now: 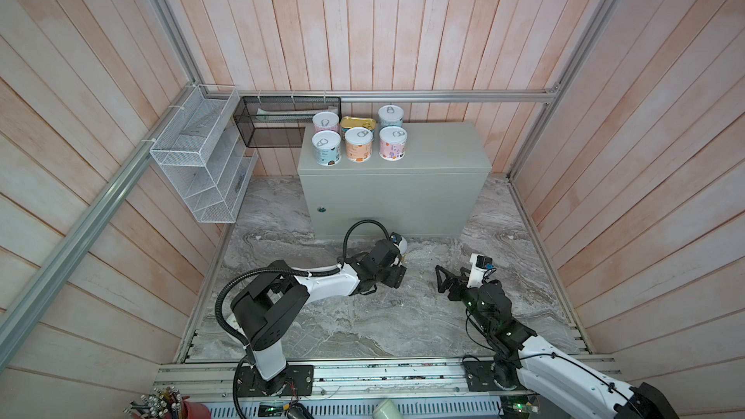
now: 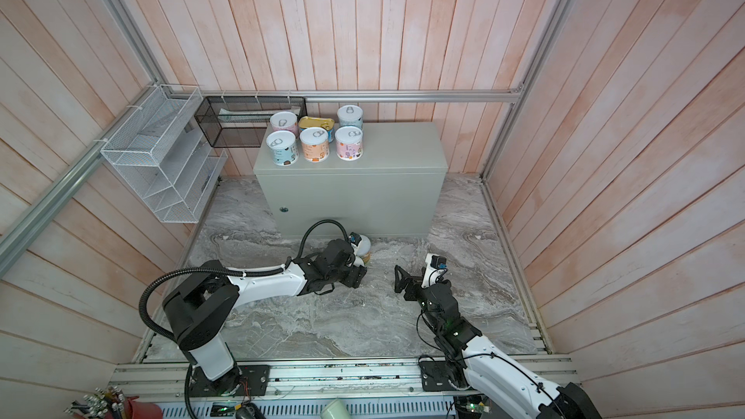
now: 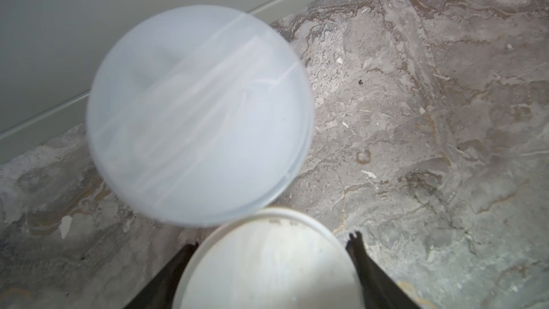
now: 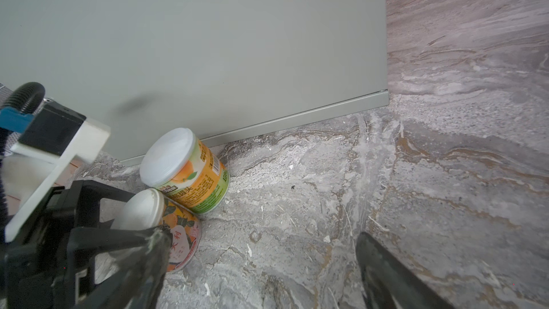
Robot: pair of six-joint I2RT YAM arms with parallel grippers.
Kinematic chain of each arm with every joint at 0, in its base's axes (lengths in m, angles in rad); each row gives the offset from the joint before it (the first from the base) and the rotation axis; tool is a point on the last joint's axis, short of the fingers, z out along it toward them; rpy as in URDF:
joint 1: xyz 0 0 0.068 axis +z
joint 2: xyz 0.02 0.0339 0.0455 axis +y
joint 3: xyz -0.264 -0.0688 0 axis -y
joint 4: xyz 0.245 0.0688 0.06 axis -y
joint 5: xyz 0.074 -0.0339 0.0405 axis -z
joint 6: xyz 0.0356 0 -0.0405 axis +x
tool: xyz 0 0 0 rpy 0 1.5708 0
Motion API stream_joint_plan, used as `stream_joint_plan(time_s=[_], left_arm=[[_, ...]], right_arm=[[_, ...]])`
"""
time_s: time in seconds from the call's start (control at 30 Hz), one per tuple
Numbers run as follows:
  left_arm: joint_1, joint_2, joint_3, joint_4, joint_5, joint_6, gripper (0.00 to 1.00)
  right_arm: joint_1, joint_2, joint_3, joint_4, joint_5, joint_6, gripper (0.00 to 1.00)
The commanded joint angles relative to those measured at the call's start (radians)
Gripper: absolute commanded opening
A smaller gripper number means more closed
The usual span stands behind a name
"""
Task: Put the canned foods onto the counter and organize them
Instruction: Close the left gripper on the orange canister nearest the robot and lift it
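Your counter (image 1: 435, 151) is the ref. R gripper (image 1: 440, 279) sits out in front of the counter's right half, jaws spread wide, nothing in them. L gripper (image 3: 274, 240) is low at the counter's front base, fingers (image 3: 364, 263) close on both sides of the nearer pink-orange can (image 4: 178, 233); can't tell if they're clamped. An orange-green can (image 4: 190, 173) stands right beside it, nearer the counter's foot. Pastel cans (image 1: 358, 146), five, plus gold tin (image 1: 354, 122) sit at the counter's top, left side.
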Motion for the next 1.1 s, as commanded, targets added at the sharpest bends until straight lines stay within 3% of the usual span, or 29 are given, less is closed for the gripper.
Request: stream_joint_plan(time_s=[0.0, 0.1, 0.4, 0.47, 0.53, 0.73, 1.07], left_arm=[[0.0, 0.03, 0.028, -0.023, -0.016, 0.018, 0.72], [-0.001, 0.029, 0.027, -0.023, -0.017, 0.02, 0.65], [-0.001, -0.007, -0.008, -0.022, -0.036, 0.016, 0.64], [-0.003, -0.022, -0.017, -0.025, -0.034, 0.012, 0.6], [-0.002, -0.042, -0.029, -0.025, -0.027, 0.013, 0.53], [0.001, -0.099, -0.054, -0.025, -0.017, 0.009, 0.5], [0.023, -0.159, -0.05, -0.055, 0.033, -0.005, 0.49]], right_arm=[[-0.004, -0.002, 0.008, 0.009, 0.017, 0.013, 0.97], [-0.004, -0.012, 0.001, 0.01, 0.028, 0.016, 0.97], [-0.005, -0.045, -0.015, 0.006, 0.041, 0.024, 0.97], [-0.004, -0.047, -0.016, 0.007, 0.034, 0.024, 0.97], [-0.003, -0.049, -0.015, 0.008, 0.013, 0.018, 0.97], [-0.002, -0.04, -0.02, 0.08, -0.151, -0.063, 0.97], [0.066, -0.013, -0.02, 0.149, -0.211, -0.132, 0.97]])
